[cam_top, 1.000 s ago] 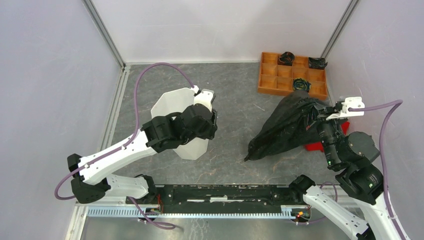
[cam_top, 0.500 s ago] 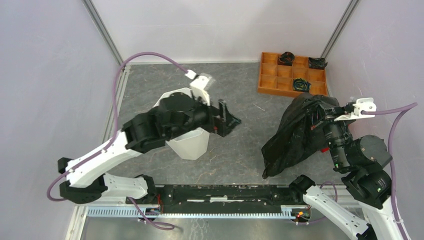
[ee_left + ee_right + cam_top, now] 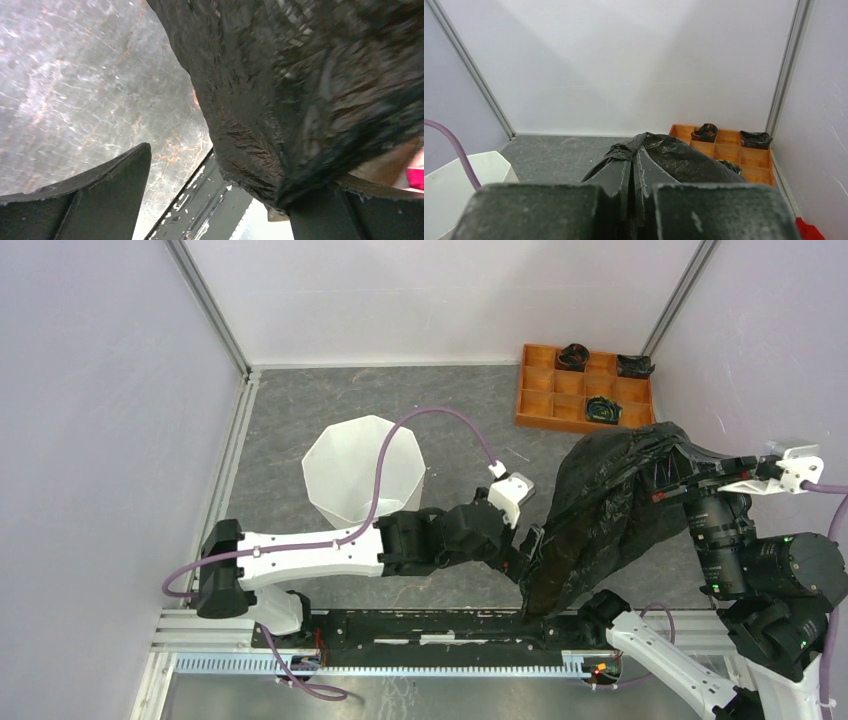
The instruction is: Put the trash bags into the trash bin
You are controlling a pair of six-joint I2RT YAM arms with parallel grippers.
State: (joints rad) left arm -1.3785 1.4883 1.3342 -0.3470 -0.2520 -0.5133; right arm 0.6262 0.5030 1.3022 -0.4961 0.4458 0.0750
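Observation:
The trash bag (image 3: 610, 510), black and wrinkly, hangs off the table from my right gripper (image 3: 663, 483), which is shut on its bunched top. In the right wrist view the film (image 3: 684, 160) is pinched between the closed fingertips (image 3: 651, 170). My left gripper (image 3: 527, 552) stands wide open at the bag's lower end. In the left wrist view the bag (image 3: 300, 75) fills the upper right, its bottom edge resting against the right finger (image 3: 360, 210); the left finger (image 3: 100, 185) is apart from it. The white trash bin (image 3: 362, 475) stands upright, left of the bag, untouched.
An orange compartmented tray (image 3: 585, 388) with small dark bundles sits at the back right. A red cloth (image 3: 809, 230) lies under the right arm. The left arm's purple cable (image 3: 440, 415) arcs over the bin. A black rail (image 3: 440, 625) runs along the near edge.
My left gripper moved away from the bin, opened wide and swung right to the bag's lower end. My right gripper raised the bag higher and drew it nearer.

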